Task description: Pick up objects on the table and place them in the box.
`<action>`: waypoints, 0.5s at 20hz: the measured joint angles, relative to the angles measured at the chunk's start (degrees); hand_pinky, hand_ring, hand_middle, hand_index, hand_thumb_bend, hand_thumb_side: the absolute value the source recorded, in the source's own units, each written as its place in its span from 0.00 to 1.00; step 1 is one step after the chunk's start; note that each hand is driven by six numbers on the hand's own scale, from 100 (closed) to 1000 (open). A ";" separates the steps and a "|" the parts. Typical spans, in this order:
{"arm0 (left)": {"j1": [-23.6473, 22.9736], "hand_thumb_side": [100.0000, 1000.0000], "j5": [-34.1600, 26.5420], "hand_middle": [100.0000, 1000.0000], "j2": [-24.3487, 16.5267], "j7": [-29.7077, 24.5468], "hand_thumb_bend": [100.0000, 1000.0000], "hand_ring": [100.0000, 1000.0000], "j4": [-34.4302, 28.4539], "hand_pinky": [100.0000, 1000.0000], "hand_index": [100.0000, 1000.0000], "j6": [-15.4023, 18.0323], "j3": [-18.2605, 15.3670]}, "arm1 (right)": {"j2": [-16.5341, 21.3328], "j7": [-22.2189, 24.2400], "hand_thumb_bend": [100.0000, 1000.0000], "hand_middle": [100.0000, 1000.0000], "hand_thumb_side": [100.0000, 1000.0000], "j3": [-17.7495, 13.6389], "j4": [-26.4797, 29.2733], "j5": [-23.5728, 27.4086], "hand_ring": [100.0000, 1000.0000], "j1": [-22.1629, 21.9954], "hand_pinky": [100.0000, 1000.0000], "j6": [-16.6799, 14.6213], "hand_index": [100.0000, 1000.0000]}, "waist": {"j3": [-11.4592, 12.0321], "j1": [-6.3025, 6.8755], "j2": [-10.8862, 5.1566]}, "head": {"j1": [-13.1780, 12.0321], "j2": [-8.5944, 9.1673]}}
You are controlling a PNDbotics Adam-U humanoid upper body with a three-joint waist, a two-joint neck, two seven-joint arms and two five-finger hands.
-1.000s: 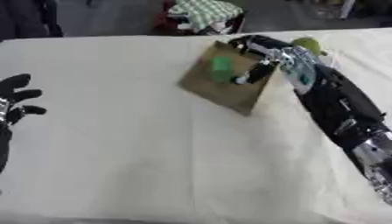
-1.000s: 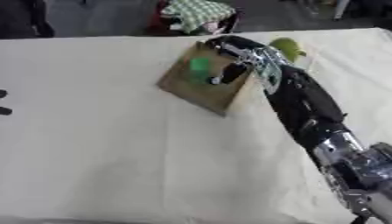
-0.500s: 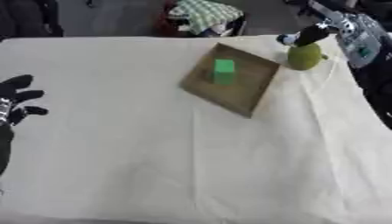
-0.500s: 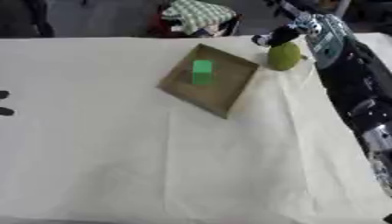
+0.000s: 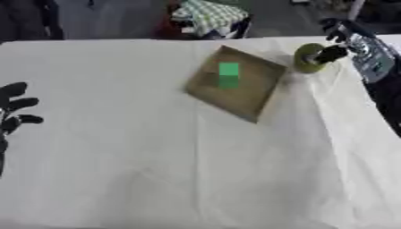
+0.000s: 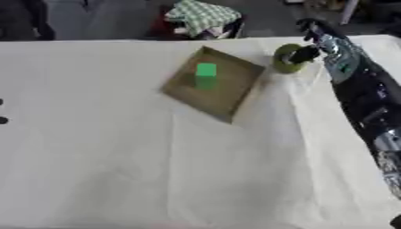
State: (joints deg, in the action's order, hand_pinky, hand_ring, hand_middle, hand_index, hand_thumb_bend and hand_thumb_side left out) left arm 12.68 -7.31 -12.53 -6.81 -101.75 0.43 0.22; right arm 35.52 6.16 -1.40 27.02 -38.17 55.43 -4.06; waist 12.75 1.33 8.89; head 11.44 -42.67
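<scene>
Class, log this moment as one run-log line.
right hand: at olive object | green block: in box | left hand: idle, open

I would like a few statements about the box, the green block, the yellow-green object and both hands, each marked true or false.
1. The green block lies inside the box. True.
2. The yellow-green object is in the box. False: it sits on the table, right of the box.
3. The right hand is at the yellow-green object. True.
4. The left hand holds the green block. False: it rests open at the left edge, holding nothing.
</scene>
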 measured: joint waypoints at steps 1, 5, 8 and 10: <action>0.00 0.62 0.00 0.77 0.00 -0.01 0.02 0.71 0.00 0.55 0.70 0.00 0.00 | -0.01 0.01 0.37 0.78 0.08 0.00 -0.56 0.00 0.77 0.00 0.80 0.08 0.90 | 0.04 0.00 0.00 | 0.04 0.02; 0.00 0.61 0.00 0.77 0.00 -0.02 0.02 0.71 0.00 0.56 0.70 -0.02 0.00 | -0.02 -0.38 0.30 0.63 0.03 -0.01 -1.85 -0.03 0.74 -0.09 0.78 0.36 0.77 | 0.14 0.10 0.00 | -0.04 0.23; 0.00 0.61 -0.01 0.77 0.00 -0.04 0.02 0.71 0.00 0.56 0.70 -0.03 0.00 | -0.02 -1.15 0.24 0.56 0.00 -0.01 -2.12 -0.15 0.72 -0.46 0.77 0.40 0.68 | 0.15 0.13 -0.01 | -0.31 0.40; 0.00 0.61 -0.03 0.77 0.00 -0.05 0.02 0.71 0.00 0.56 0.70 -0.04 0.00 | -0.02 -1.62 0.22 0.55 0.00 -0.01 -2.25 -0.31 0.72 -0.51 0.77 0.29 0.67 | 0.15 0.13 -0.01 | -0.39 0.41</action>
State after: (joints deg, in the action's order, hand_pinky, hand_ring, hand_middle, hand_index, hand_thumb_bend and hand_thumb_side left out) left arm 12.68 -7.34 -12.53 -6.86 -101.75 0.39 0.22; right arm 35.50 4.54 -1.40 24.77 -38.48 54.92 -3.77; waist 12.89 1.46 8.88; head 11.05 -42.26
